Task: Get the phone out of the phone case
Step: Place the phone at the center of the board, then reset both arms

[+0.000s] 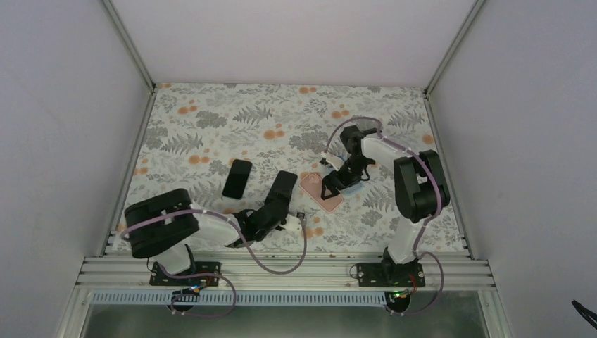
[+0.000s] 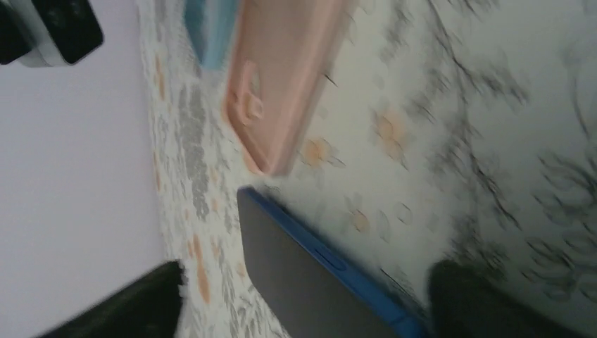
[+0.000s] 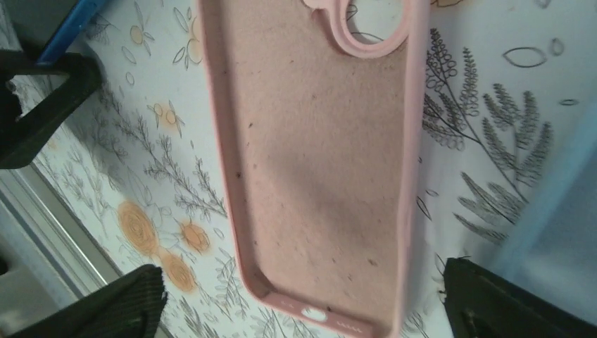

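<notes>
A dark phone with a blue edge (image 1: 283, 187) is between my left gripper's (image 1: 273, 208) fingers, tilted up off the table. In the left wrist view the phone (image 2: 317, 282) runs out from between the two fingers of the left gripper (image 2: 303, 306). The empty pink phone case (image 1: 318, 190) lies open side up on the table just right of the phone. In the right wrist view the case (image 3: 317, 155) fills the middle. My right gripper (image 3: 303, 303) is open, with its fingers on either side of the case's near end. In the top view the right gripper (image 1: 338, 182) hovers over the case.
A second black phone (image 1: 237, 178) lies flat on the table left of the held phone. A pale blue object (image 3: 563, 211) lies beside the case under the right arm. The floral table has white walls on three sides and a metal rail (image 1: 281, 271) at the near edge.
</notes>
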Robot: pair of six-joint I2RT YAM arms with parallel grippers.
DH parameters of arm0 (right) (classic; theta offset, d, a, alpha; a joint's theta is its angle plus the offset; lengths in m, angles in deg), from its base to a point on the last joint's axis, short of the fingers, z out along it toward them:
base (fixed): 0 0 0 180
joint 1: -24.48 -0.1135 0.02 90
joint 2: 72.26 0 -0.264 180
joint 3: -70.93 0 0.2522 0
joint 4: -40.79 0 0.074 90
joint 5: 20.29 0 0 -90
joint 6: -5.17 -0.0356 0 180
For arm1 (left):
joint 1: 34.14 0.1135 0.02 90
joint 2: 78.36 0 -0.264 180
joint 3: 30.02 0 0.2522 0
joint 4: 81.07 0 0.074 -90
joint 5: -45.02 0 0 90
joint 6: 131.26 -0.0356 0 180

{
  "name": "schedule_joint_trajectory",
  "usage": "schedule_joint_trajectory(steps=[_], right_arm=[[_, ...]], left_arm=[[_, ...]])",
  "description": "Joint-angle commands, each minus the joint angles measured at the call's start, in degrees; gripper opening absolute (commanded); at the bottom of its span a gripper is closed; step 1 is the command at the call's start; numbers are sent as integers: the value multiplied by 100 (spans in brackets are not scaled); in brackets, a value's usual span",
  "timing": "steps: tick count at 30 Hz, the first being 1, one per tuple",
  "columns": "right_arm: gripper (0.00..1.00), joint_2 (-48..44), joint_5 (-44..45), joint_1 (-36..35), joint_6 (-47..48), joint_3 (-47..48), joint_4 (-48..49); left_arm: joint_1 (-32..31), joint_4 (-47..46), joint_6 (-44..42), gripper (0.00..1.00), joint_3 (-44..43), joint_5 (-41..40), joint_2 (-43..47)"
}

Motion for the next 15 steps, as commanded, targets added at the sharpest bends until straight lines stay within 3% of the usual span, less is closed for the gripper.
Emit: schedule_joint_trajectory(steps=[1, 5, 8, 12, 15], right_arm=[[100, -767, 645, -24, 50, 211, -272], [100, -1650, 1416, 76, -78, 567, -328], [100, -2123, 1765, 410, -271, 922, -127], [100, -2691, 2412, 1261, -658, 995, 950], [100, -2927, 2453, 1978, -846, 839, 1653]], left_arm=[[168, 2302, 1239, 99, -611, 1408, 687], [516, 3843, 1877, 100, -1438, 2260, 1264], [1222, 4712, 2091, 100, -2237, 2965, 1610], [2796, 5579, 2272, 100, -3480, 3998, 1742], [3977, 6002, 2549, 100, -4216, 4286, 1716]])
